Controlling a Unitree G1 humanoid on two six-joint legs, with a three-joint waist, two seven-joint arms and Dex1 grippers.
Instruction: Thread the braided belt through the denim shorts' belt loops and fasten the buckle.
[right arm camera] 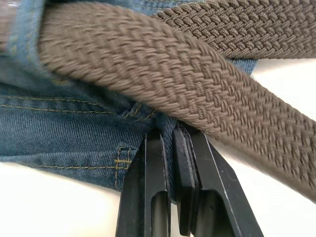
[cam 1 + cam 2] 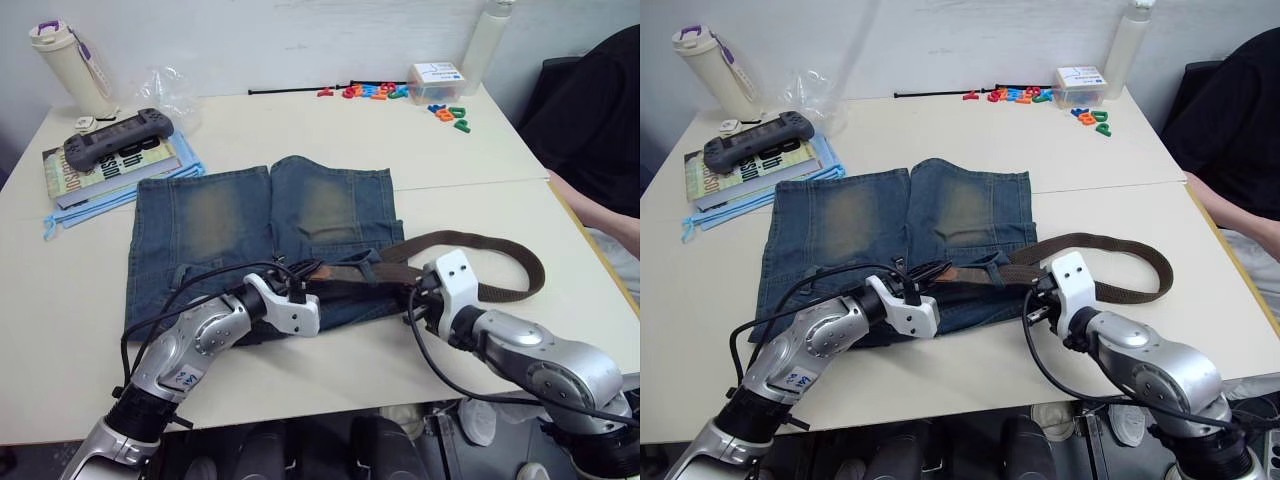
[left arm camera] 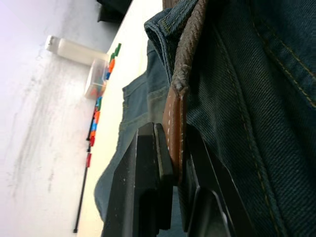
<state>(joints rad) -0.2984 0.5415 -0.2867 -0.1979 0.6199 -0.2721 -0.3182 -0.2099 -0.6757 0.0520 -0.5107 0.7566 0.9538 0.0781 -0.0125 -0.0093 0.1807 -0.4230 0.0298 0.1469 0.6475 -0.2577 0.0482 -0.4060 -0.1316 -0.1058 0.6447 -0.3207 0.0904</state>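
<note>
The denim shorts (image 2: 220,220) lie flat on the table, waistband toward me. The braided belt (image 2: 500,245) runs along the waistband and curves out in a wide loop over the table to the right. It passes under a belt loop (image 2: 992,265). My left gripper (image 2: 300,278) is above the waistband's middle, shut on the belt's smooth brown leather tip (image 3: 173,123). My right gripper (image 2: 412,297) sits at the waistband's right end, under the belt (image 1: 163,64), with its fingers (image 1: 155,163) pinched on a fold of denim (image 1: 59,128). The buckle is hidden.
At the back left, a grey game controller (image 2: 120,138) lies on stacked books beside a cream bottle (image 2: 65,60). Coloured letters (image 2: 375,92), a white box (image 2: 435,78), a black cable tie (image 2: 290,91) and a white bottle (image 2: 487,40) line the far edge. A person's arm (image 2: 600,215) is at the right.
</note>
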